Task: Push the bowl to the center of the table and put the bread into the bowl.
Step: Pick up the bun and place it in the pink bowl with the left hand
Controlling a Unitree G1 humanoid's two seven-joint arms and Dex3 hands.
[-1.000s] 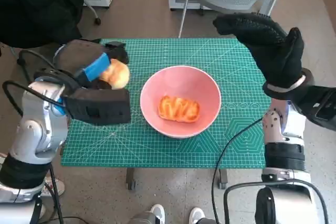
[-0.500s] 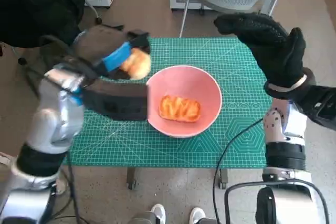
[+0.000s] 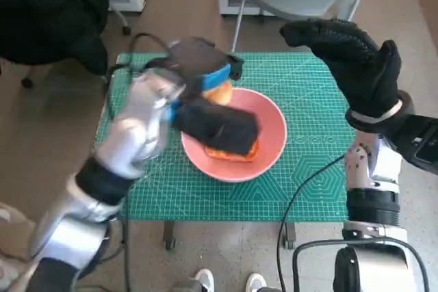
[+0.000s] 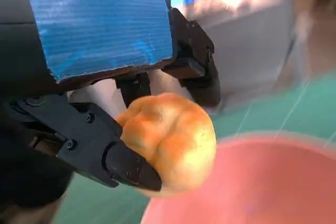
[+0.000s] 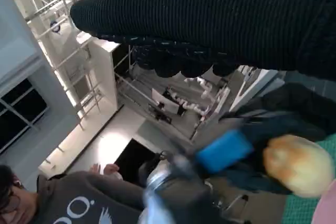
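One bowl [image 3: 267,138], two breads, round bread [image 3: 220,92] in left hand [image 3: 200,66]

One loaf [image 3: 233,150] lies in the bowl [image 3: 272,128], leaving room beside it.

I see a smooth glossy pink bowl [image 3: 271,143], a matt golden crusted bread roll [image 4: 173,139], a green gridded rubbery mat [image 3: 308,176], the right hand's black knitted glove [image 3: 356,66]

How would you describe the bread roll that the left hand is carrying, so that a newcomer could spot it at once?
Start at the green cutting mat and find the pink bowl near its middle. At the bowl's far-left rim, the left hand grips a round golden bun. Unlike the flat glazed pastry in the bowl, it is plain, domed and airborne.
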